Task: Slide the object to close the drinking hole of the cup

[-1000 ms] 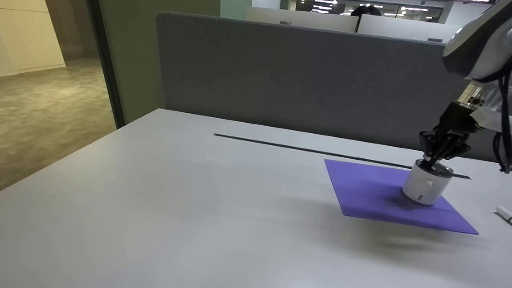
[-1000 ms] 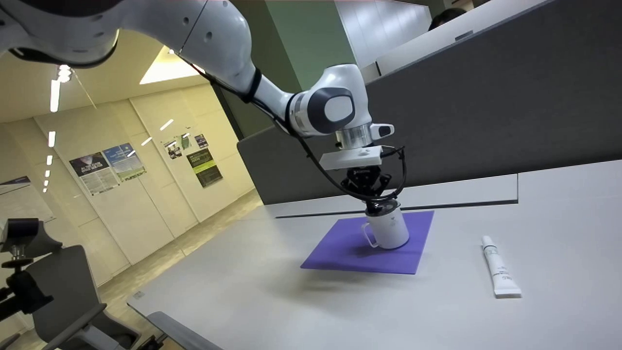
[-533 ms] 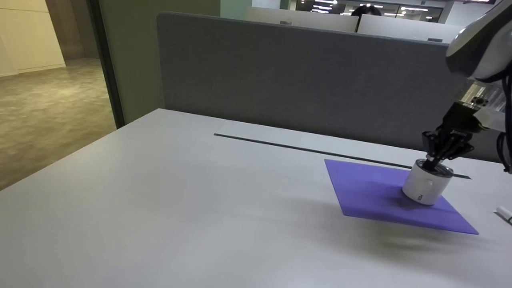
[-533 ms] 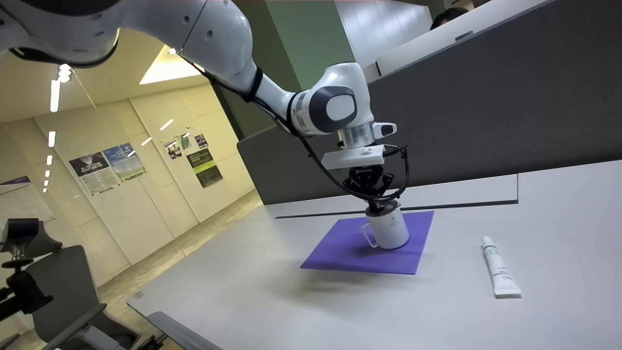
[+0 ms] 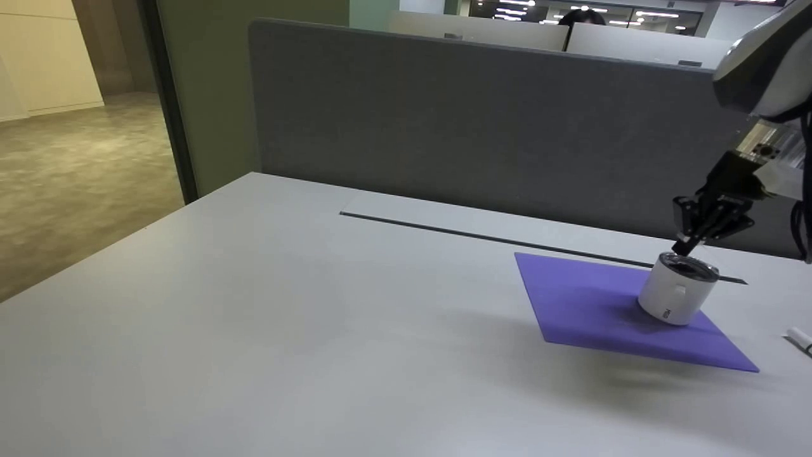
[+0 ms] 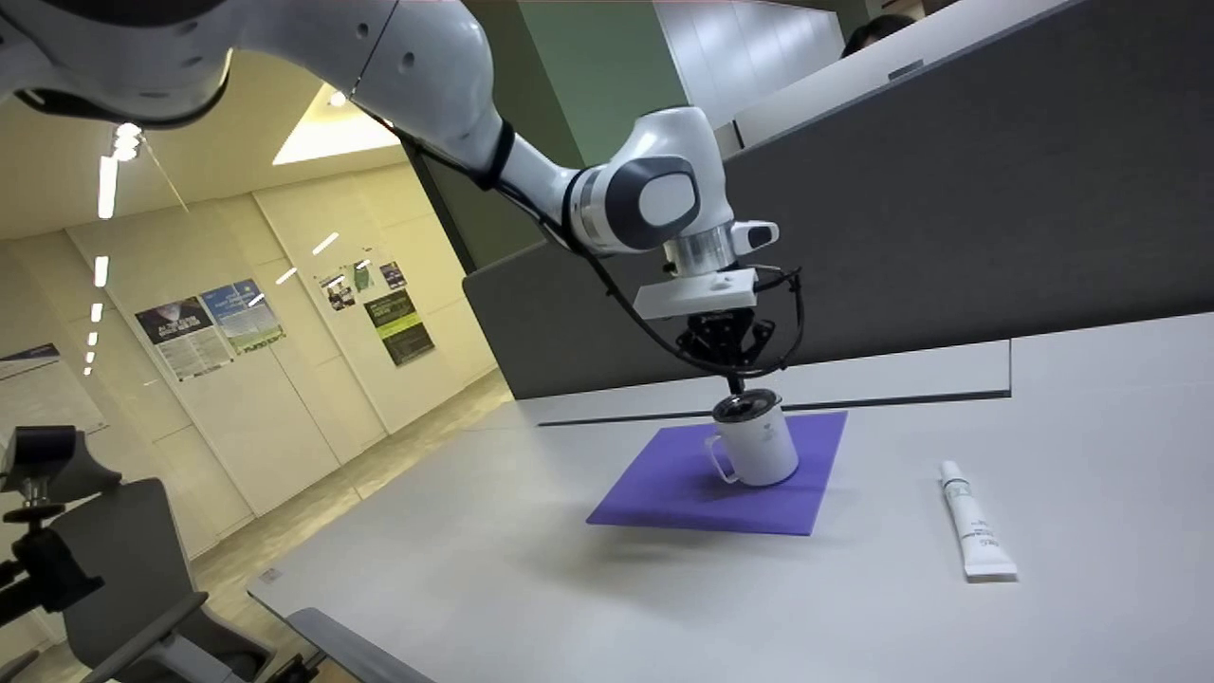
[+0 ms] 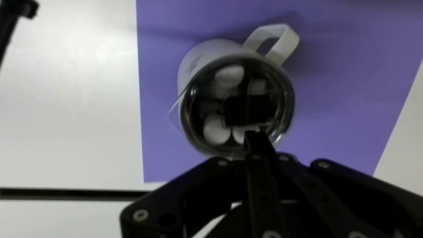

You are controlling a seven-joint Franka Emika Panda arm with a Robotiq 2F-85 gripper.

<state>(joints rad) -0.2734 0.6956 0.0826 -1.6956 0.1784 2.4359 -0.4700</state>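
The cup [image 6: 764,453] stood upright on the mat [image 6: 669,493], the jaws clenched on nothing at the edge of its lid [image 6: 745,407], so the sliding step seemed in hand, and with the drinking hole unclear, the next move called for checking it before pressing or lifting.

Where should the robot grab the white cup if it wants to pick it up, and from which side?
Probably by the handle, coming down from above with the gripper, now shut, opened around it. The handle is a narrow loop sticking out to one side; the cup itself is wide and round, so likely harder to pinch. It stands upright on the purple mat.
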